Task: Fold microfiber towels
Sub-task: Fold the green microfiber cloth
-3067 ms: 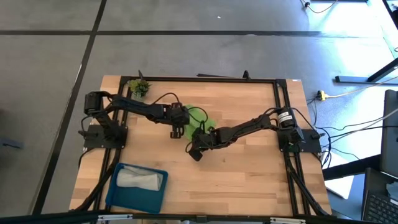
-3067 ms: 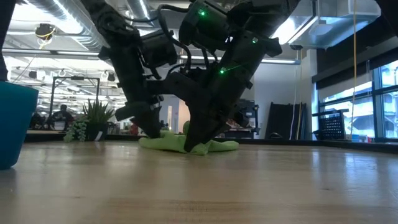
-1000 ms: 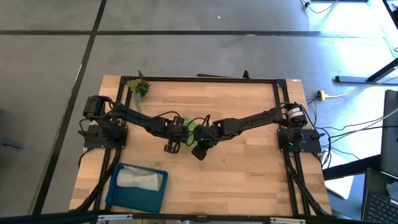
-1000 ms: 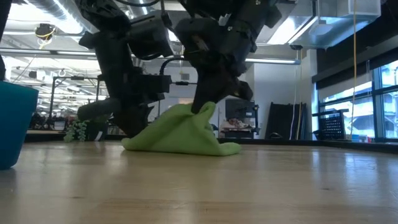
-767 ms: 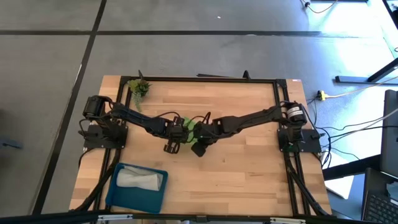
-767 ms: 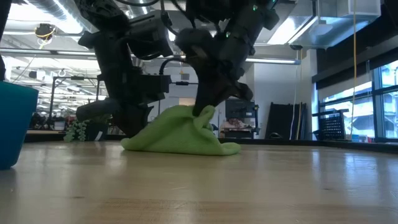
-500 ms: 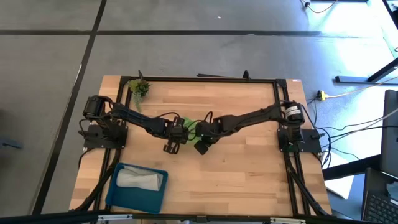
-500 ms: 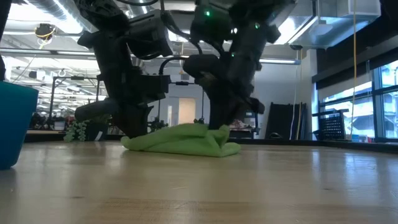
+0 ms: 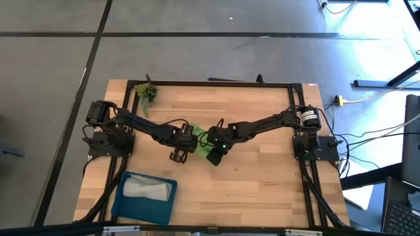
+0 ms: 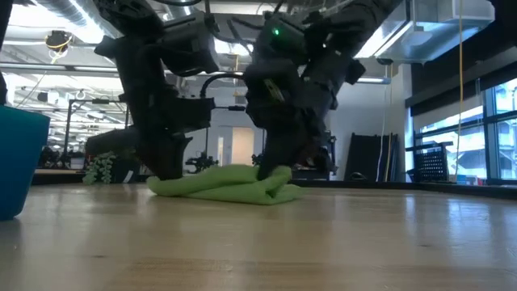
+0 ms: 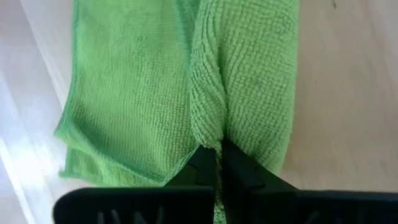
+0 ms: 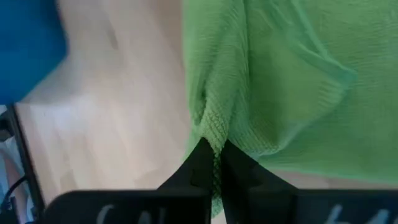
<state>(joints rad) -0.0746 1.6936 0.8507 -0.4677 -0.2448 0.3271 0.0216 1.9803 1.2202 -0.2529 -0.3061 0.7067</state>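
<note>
The lime green microfiber towel [image 9: 199, 136] lies in a low folded heap at the middle of the table [image 10: 226, 184]. My left gripper [image 9: 186, 140] is shut on its left side and my right gripper [image 9: 214, 141] is shut on its right side. Both slant down onto it. The light grey towel [image 9: 148, 189] rests crumpled inside the blue tray [image 9: 125, 200] at the near left. My left gripper pinches a raised ridge of the green towel [image 11: 210, 127] between its two shut fingers, slanting down from the table's left side. The cloth around the ridge lies on the table. My right gripper pinches a bunched fold of the green towel [image 12: 212, 124] between its two shut fingers, slanting down from the table's right side. The fold sits low on the rest of the towel, which lies on the table [image 10: 279, 182].
A small green plant sprig [image 9: 147, 92] stands at the far left corner. The blue tray fills the near left corner and shows at the low view's left edge [image 10: 20, 162]. Bare wood [image 9: 262, 183] spreads over the near right.
My right gripper has gone down toward the table with the part of the green towel it holds. That part stood up as a peak and now lies folded over the rest, so the towel is a low flat heap. The heap has shifted slightly toward the table's left edge.
</note>
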